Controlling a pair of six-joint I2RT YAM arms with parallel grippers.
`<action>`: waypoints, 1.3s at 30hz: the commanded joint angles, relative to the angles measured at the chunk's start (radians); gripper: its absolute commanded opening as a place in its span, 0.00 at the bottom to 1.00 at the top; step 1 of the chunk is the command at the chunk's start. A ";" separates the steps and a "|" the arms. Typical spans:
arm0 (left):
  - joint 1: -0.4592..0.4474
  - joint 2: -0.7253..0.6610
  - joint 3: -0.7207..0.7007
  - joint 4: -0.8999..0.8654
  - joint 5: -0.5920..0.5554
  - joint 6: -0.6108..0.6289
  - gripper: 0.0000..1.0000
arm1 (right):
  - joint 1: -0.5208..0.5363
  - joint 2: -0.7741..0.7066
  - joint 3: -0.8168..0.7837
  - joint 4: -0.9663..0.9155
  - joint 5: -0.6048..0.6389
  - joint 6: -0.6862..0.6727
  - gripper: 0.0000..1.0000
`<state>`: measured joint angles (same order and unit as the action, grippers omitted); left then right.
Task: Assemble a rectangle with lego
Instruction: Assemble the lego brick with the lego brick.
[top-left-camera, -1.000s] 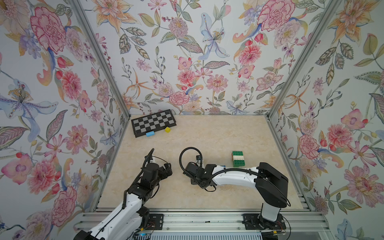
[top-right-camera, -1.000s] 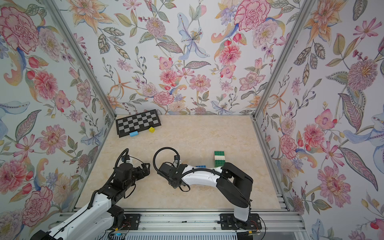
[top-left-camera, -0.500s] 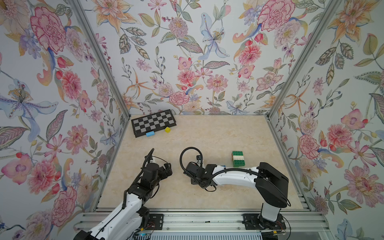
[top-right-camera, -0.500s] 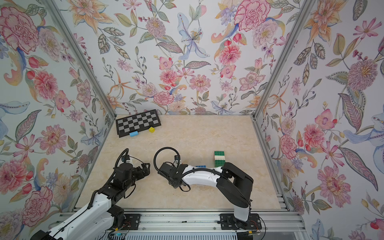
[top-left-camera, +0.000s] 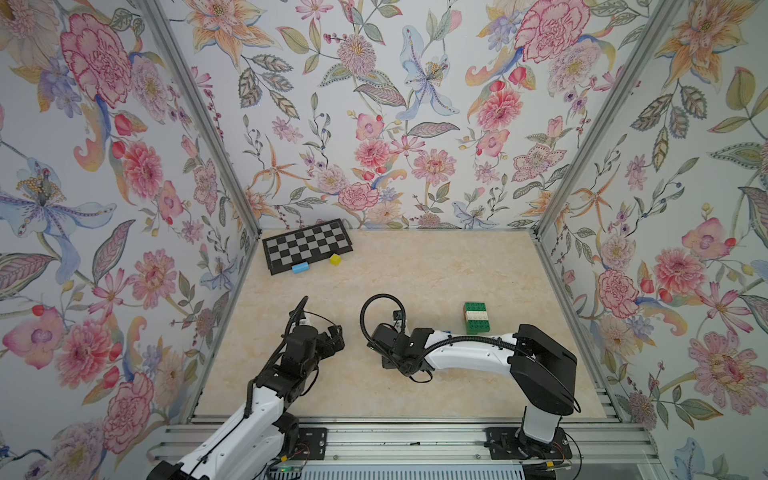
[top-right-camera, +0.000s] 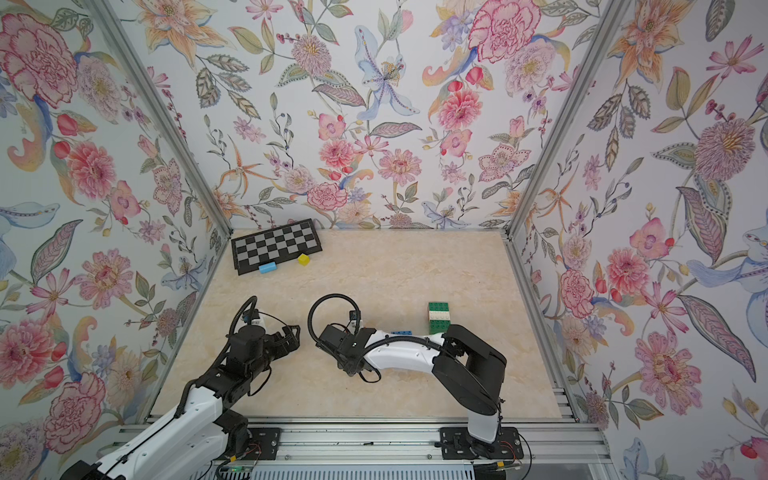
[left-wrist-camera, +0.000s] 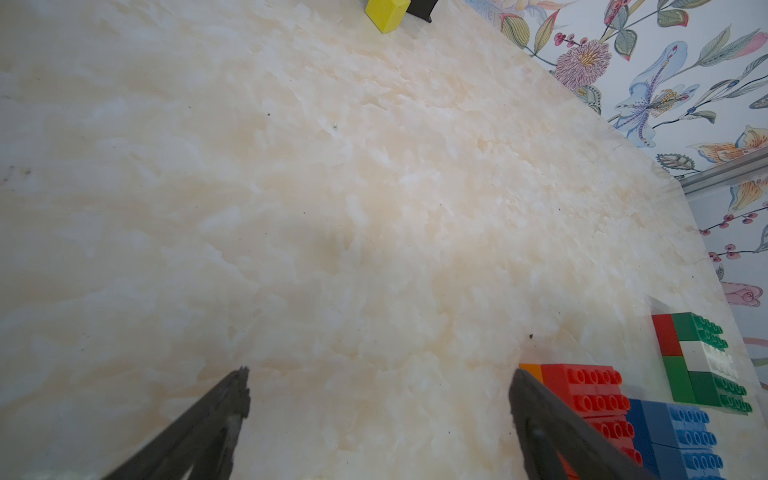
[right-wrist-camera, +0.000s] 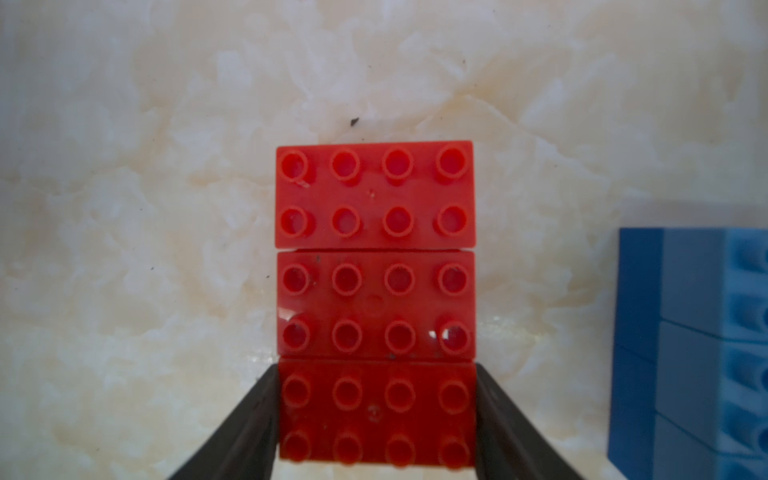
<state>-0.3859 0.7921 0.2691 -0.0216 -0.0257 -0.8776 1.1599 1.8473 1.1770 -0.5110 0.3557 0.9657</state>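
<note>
On tabletop (right-wrist-camera: 124, 166), right end effector (right-wrist-camera: 376, 369) gripping red brick (right-wrist-camera: 376, 409) edges, bare marble beyond.

The red bricks (right-wrist-camera: 375, 249) are glossy moulded plastic, lightly scuffed and dust-specked. The tabletop (left-wrist-camera: 291, 208) under them is smooth, marble-patterned and faintly shiny. Beside the red bricks, the blue bricks (right-wrist-camera: 685, 353) look like duller plastic. Against the red bricks, the fingers (right-wrist-camera: 249, 424) of the right gripper (right-wrist-camera: 376, 369) are matt black. The frame rail (top-left-camera: 415, 436) is brushed metal.
</note>
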 joint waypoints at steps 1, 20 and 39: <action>0.010 -0.010 0.028 -0.008 -0.006 0.019 0.99 | 0.000 0.099 -0.058 -0.038 -0.109 0.011 0.33; 0.010 0.006 0.033 0.003 0.000 0.021 0.99 | 0.004 0.042 0.026 -0.038 -0.078 0.000 0.82; 0.010 -0.018 0.101 -0.046 -0.118 0.066 0.99 | -0.054 -0.287 -0.093 -0.042 -0.003 -0.041 1.00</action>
<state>-0.3859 0.7815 0.3248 -0.0525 -0.0685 -0.8509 1.1381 1.6321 1.1225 -0.5293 0.3035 0.9466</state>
